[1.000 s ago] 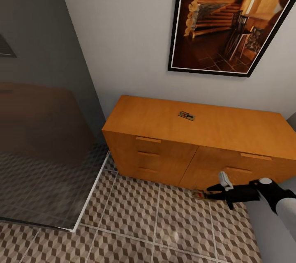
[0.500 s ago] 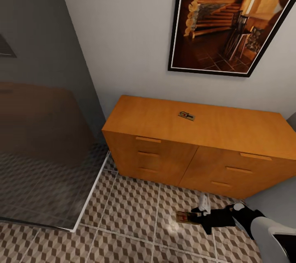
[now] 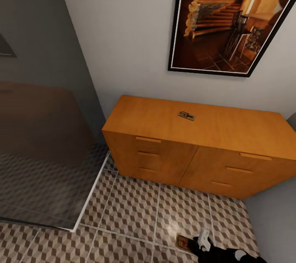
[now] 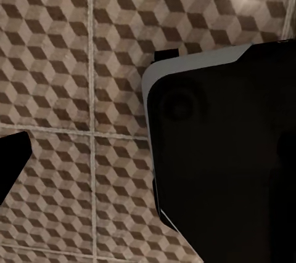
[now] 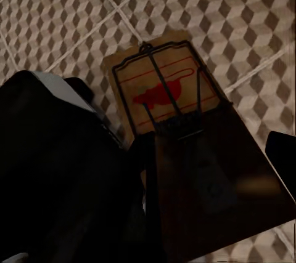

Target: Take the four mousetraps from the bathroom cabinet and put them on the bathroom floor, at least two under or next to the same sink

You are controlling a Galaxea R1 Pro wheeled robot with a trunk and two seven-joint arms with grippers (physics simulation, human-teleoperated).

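holding mousetrap (image 5: 166, 100) low over bathroom floor (image 3: 135, 209)

Framed log-cabin picture (image 3: 230, 20) on pale wall (image 3: 123, 37).

The cabinet (image 3: 197, 139) is orange-brown wood with a smooth plain top. The bathroom floor (image 3: 135, 213) carries a brown, beige and white cube pattern with pale grout lines. The mousetrap (image 5: 166, 97) is tan wood with dark wire and a red mark. The right gripper (image 3: 197, 244) is black and white.
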